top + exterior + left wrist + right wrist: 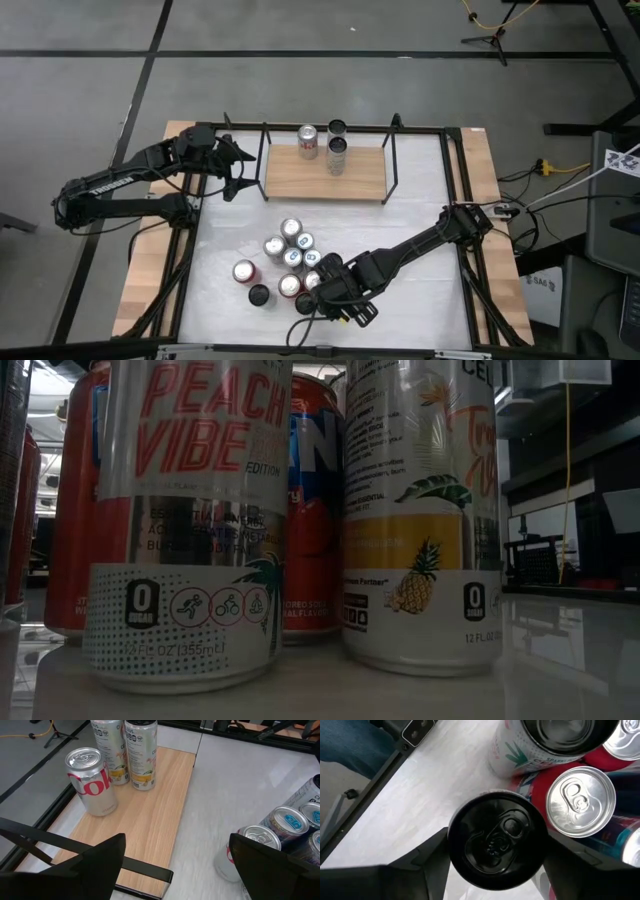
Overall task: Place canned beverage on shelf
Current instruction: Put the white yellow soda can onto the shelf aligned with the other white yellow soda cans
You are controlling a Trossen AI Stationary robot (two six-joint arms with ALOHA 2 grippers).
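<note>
— How many on the light-wood shelf point(325, 176) with black rod ends?
— Three upright cans point(308, 142). My left gripper point(243, 170) waits spread beside it.
— The right?
— My right gripper point(495, 851) straddles one black-topped can point(496, 840) among the table's cluster; grip unclear.

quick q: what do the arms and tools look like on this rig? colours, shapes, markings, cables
Both arms are dark, nearly black, jointed links. The left arm carries pale lettering along one link; the right arm shows none legible. Each tool ends in two broad, flat, matte-black fingers: left tool, right tool. Dark cables run beside the right arm's base.
</note>
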